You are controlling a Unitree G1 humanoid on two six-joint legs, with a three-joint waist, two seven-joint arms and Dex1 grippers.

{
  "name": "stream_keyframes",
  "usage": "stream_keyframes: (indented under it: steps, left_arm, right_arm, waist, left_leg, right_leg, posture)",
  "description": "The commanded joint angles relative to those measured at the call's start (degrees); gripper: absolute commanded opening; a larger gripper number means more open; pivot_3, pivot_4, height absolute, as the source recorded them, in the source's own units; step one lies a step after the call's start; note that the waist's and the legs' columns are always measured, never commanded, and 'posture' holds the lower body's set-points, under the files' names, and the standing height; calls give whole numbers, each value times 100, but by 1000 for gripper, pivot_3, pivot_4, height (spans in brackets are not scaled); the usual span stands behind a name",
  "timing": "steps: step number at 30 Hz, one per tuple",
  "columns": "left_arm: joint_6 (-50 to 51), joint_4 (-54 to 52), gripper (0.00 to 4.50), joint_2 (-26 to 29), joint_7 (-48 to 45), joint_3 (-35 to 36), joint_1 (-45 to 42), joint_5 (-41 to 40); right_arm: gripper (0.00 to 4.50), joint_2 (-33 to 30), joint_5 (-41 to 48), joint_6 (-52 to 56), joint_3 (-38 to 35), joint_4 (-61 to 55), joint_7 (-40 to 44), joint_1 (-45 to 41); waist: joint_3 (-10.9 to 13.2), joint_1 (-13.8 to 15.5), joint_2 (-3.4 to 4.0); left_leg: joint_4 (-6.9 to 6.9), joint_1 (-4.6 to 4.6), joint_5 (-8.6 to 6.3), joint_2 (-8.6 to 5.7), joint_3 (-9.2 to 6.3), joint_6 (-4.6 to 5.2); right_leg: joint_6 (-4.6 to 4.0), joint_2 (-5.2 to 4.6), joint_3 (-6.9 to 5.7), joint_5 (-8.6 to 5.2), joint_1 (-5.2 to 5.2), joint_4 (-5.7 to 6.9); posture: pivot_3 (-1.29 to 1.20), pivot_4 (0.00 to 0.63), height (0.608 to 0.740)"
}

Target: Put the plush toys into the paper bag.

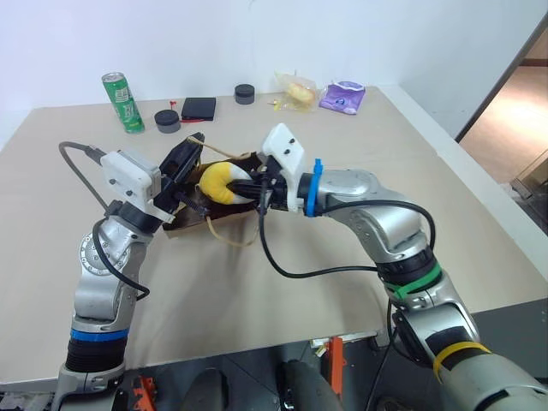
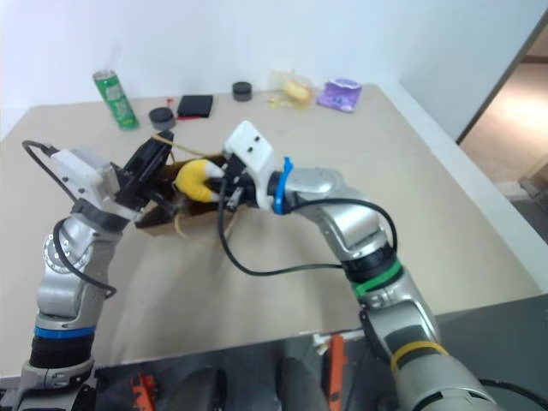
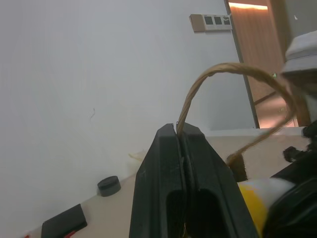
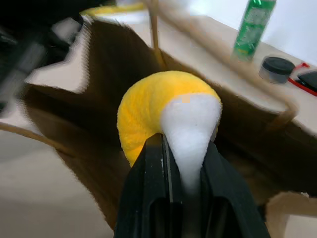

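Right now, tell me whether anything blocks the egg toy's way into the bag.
Nothing visible does. The right pincer holds the yellow-and-white egg toy at the paper bag's open mouth; the left pincer pinches a cord handle aside.

Paper bag [image 1: 224, 214] is lying mid-table [image 1: 342, 171]; egg toy [image 1: 221, 182] is sitting at its mouth. Can [image 1: 123, 103], pots [image 1: 167, 121], packets [image 1: 342, 97] are lining the far edge behind.

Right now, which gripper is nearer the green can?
Left. The left gripper holds the paper bag's cord handle just below the green can; the right gripper sits farther right.
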Motion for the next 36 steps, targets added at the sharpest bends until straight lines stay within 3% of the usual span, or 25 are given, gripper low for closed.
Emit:
stream_keyframes:
  steps: [1, 3, 6, 14, 17, 20, 22, 25, 28, 36]
  left_arm:
    - [-24, -245, 0, -9, 66, 61, -5, -32]
    - [-27, -234, 0, -9, 82, 59, -5, -25]
    - [-42, -230, 0, -9, 97, 54, 18, -9]
    - [-27, -165, 0, 22, 118, 100, 28, -13]
    - [-16, -108, 0, 45, 108, 124, -10, -26]
    - [-11, -62, 0, 56, 96, 134, -41, -34]
    - [-5, -35, 0, 59, 83, 130, -61, -40]
    - [-2, 1, 0, 58, 61, 112, -92, -35]
    - [1, 35, 0, 61, 43, 115, -128, -32]
    - [28, 51, 0, 67, 28, 99, -148, -34]
  right_arm:
    - [2058, 27, -130, 7, -54, 18, 40, -156]
    - [3158, -7, -65, -31, -195, -130, 132, -124]
    - [4458, -97, 205, -138, -641, -575, 221, -14]
    - [4458, -380, 1398, -465, -2222, -1914, 442, 725]
    - [4458, -1327, 254, -1499, -1661, -2128, 902, 1473]
    - [4458, -2168, -1417, -3462, -937, -1740, 972, 2072]
    - [4458, -2345, -2268, -4838, -617, -1335, 706, 2315]
    - [4458, -2224, -3002, -6224, -326, -1031, 275, 2529]
    - [4458, -1931, -3357, -6836, -203, -933, -61, 2540]
    - [4458, -1296, -3585, -7102, -10, -618, -171, 2171]
  waist:
    - [0, 9, 0]
    - [0, 7, 0]
    - [0, 6, 0]
    - [0, 21, 0]
    - [0, 37, 0]
    - [0, 37, -1]
    - [2, 6, -4]
    - [3, -34, -7]
    - [4, -33, -7]
    - [4, -18, -22]
  left_leg:
    - [0, -2, 0, -1, -1, 0]
    - [0, -5, 0, -2, 1, 0]
    - [0, -6, 0, -1, -1, 0]
    - [0, -5, 0, -2, -8, 0]
    - [0, -5, 0, -2, -9, 0]
    - [0, 0, 0, -8, -1, 0]
    - [0, 8, 1, -9, 12, -2]
    - [-1, 24, 3, -3, 36, -4]
    - [-3, 29, 7, 1, 37, -11]
    - [3, 31, 13, -7, 56, -22]
  right_leg:
    - [0, -1, -1, 0, 0, 0]
    - [0, -2, 1, 0, -2, -2]
    - [0, -2, 0, 0, -2, -2]
    - [2, -2, -5, -1, 0, -2]
    - [3, -1, -6, -2, 1, -2]
    - [5, -4, 2, -4, 3, -4]
    - [6, -3, 17, -2, 3, -4]
    - [8, 7, 43, 7, 3, -1]
    - [8, 13, 46, 11, 4, 4]
    - [19, 7, 73, 22, 8, 3]
  posture:
    - [0, 150, 740]
    - [0, 150, 740]
    - [0, 150, 740]
    - [0, 150, 740]
    - [0, 150, 740]
    - [0, 150, 740]
    - [0, 150, 740]
    - [0, 150, 740]
    - [0, 150, 740]
    - [0, 150, 740]
